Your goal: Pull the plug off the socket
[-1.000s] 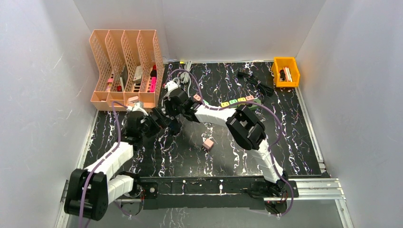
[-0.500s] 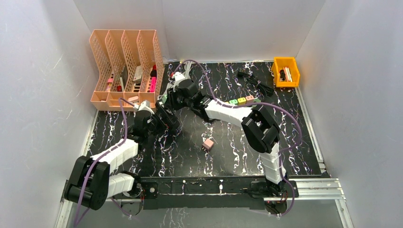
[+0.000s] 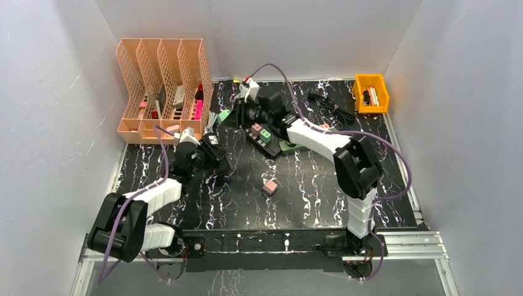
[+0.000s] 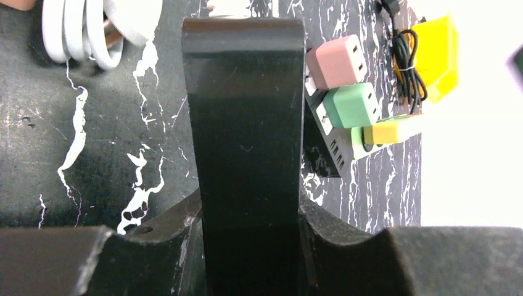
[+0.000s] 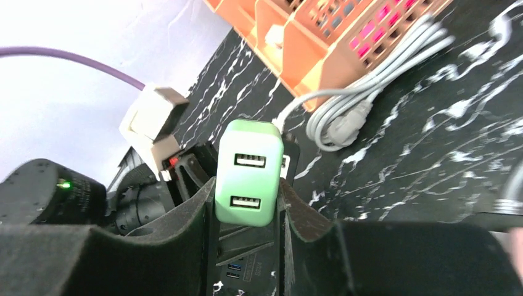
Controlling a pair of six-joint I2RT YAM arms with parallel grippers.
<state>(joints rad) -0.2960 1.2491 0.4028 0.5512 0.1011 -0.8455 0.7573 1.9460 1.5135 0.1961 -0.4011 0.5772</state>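
Item: green USB plug (image 5: 249,171), task obj. Locn: clamped in right hand (image 5: 249,192). Fingers closed only to plug width, one pad on each side face. Two USB ports face the wrist cam; prongs hidden. Top view puts plug raised over far-left part of worktop (image 3: 308,191), just left of the left end of black power strip (image 3: 272,142) and apart from it. Grey cable (image 5: 364,80) lies on worktop just left of plug, file rack (image 3: 161,86) beyond that. Strip: lies slantwise mid-worktop, carrying pink seated plug (image 4: 336,60) and green seated plug (image 4: 353,105); a yellow one (image 4: 395,129) further along is on a separate green strip. Loose pink plug (image 3: 269,187) lies on worktop nearer the arm bases, well apart from both hands. Left hand (image 3: 216,157): low over worktop, near strip's left end but not touching it as far as top view shows. Its own cam is filled by a black slab btwn the finger bases, which the hand is probably gripping. Step (est.): extraction looks done, plug appears clear of its socket; carry-away phase. Next move (est.): take plug to a bare patch away from cable and left hand, lower it, then open fingers. Strip looks unrestrained, so any further pull would need it held down.
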